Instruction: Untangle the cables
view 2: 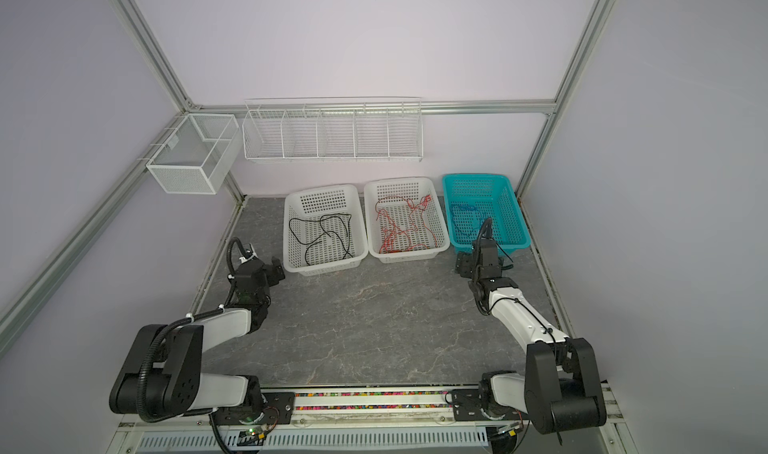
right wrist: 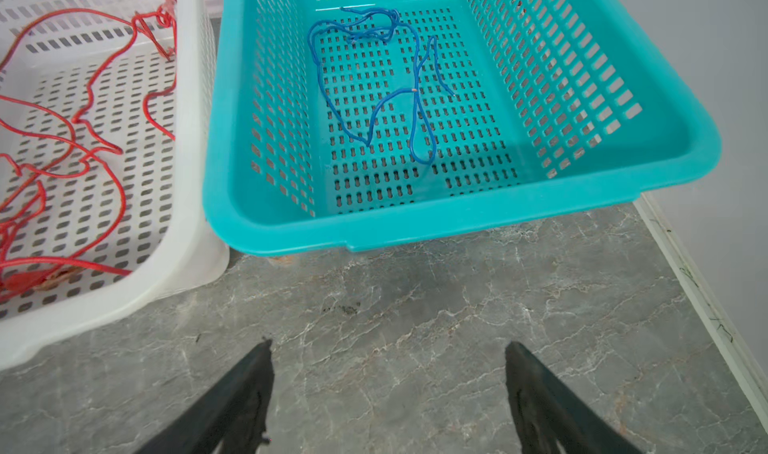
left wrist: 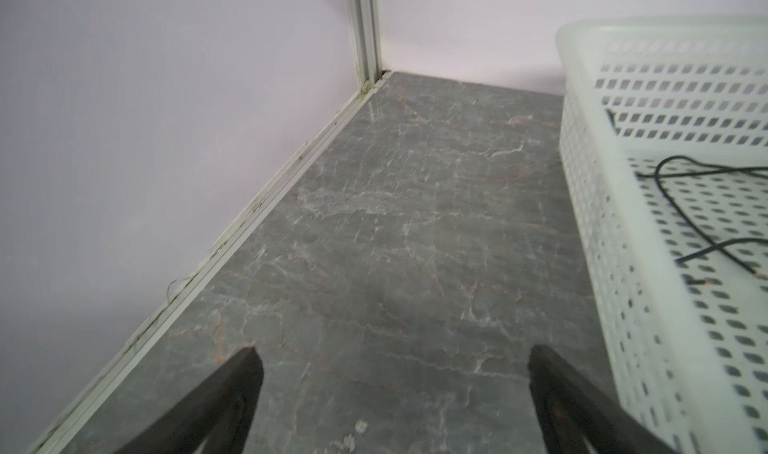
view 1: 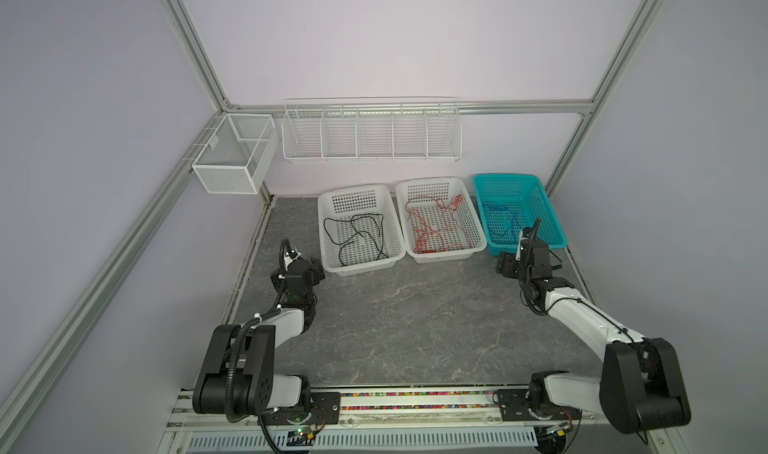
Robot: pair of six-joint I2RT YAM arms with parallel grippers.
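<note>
Cables are found apart, one colour to each of three baskets set side by side along the far edge of the grey marbled table (view 1: 415, 327). The black cable (view 1: 359, 233) is laid in loose loops on the floor of the left white basket (view 1: 365, 265). The red cable (view 1: 434, 229) is spread in crumpled bends across the middle white basket (view 1: 449, 254), with one stretch draped up its far right corner. The blue cable (right wrist: 415, 94) is curled on the floor of the teal basket (right wrist: 415, 223) at the right.

The left gripper (left wrist: 390, 352) is held over bare table just beside the near left corner of the left white basket. Its jaws are spread wide, and only tabletop is seen between them. The right gripper (right wrist: 388, 343) is held over the table just in front of the teal basket and is aimed towards it. Its jaws are likewise spread wide, with only tabletop seen between them. No cable is touched by either gripper.
</note>
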